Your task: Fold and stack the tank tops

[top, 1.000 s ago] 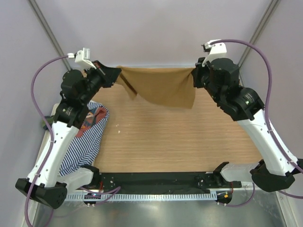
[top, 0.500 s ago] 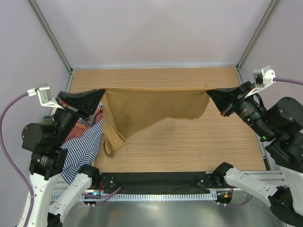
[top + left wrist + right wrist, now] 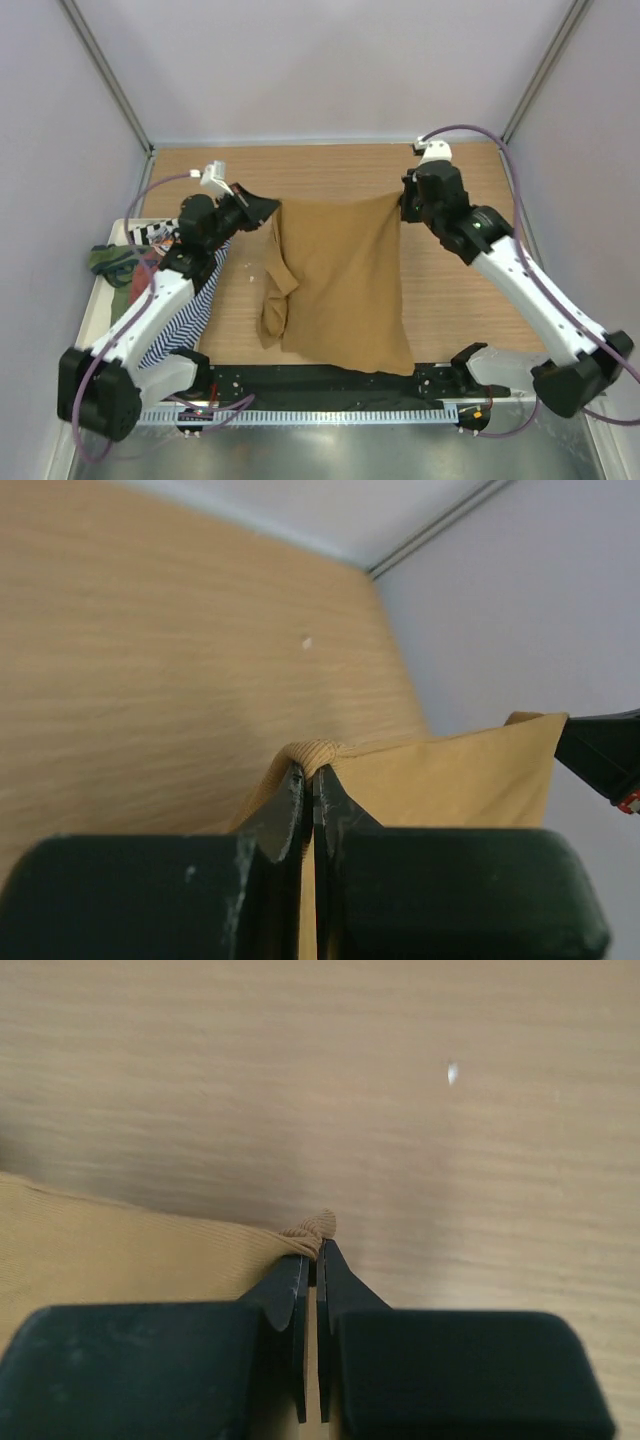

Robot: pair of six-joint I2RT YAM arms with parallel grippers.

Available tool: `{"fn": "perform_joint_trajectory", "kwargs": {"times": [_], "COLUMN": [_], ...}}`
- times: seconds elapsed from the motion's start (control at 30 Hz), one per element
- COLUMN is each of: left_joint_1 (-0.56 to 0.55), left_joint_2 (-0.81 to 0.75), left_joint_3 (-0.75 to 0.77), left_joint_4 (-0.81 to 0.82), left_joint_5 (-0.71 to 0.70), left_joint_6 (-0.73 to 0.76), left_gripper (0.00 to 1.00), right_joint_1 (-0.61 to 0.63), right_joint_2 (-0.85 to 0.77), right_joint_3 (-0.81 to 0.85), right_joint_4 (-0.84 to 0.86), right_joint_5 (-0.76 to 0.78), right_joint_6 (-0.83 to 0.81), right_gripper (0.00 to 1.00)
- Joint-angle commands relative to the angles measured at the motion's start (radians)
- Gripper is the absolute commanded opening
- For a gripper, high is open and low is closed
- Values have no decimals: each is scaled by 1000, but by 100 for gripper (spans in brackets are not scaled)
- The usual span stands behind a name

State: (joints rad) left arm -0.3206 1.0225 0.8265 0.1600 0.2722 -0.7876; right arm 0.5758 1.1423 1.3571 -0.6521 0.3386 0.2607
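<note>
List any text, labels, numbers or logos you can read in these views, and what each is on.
No text is readable.
Tan tank top: plain, no print.
Black-and-white patch, far left of the top view: too small to read.
Red-and-white spot, right edge of the left wrist view: too blurred to read.

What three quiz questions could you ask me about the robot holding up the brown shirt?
1. True or false: both jaws are shut on the tan tank top.
2. Which top lies left of it? A: striped top. B: pink top. C: yellow top.
3. What colour is the crumpled top at the far left of the table?
Key: 1 true; 2 A; 3 olive green.
</note>
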Motion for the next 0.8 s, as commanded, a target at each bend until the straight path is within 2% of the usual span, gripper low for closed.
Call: {"fn": "perform_joint_trajectory", "kwargs": {"times": [0.0,0.07,0.1,0.2,0.27,0.53,0.57,0.6,0.63,0.67,0.7,0.73,0.77], "left_joint_1": [-5,-12,-14,-14,-14,-12,-11,-6,-3,2,6,8,6], "left_joint_2": [134,250,372,570,646,933,997,1028,1057,1106,1119,1122,1102], "left_joint_3": [-121,-139,-129,-37,57,481,523,566,656,699,759,775,778], "left_joint_4": [250,317,367,410,415,219,202,166,141,89,63,40,4], "left_joint_5": [-76,-88,-81,-79,-83,-120,-119,-114,-101,-82,-77,-86,-115], "left_joint_6": [-10,-16,-25,-39,-45,31,33,33,31,31,34,40,53], "left_gripper": [0,0,0,0,0,0,2,10,39,51,59,74,80], "right_joint_1": [-128,-198,-217,-277,-307,-401,-412,-422,-441,-448,-453,-458,-456], "right_joint_2": [52,112,185,328,403,733,807,844,878,946,970,988,984], "right_joint_3": [-153,-185,-181,-135,-66,210,290,337,391,496,545,583,608], "right_joint_4": [150,198,227,279,286,269,266,258,244,202,177,152,129], "right_joint_5": [-35,-67,-87,-124,-130,-83,-81,-78,-67,-47,-44,-35,-24], "right_joint_6": [75,90,94,89,86,127,135,156,164,172,176,183,180], "right_gripper": [1,1,1,1,1,1,1,1,10,27,75,84,89]}}
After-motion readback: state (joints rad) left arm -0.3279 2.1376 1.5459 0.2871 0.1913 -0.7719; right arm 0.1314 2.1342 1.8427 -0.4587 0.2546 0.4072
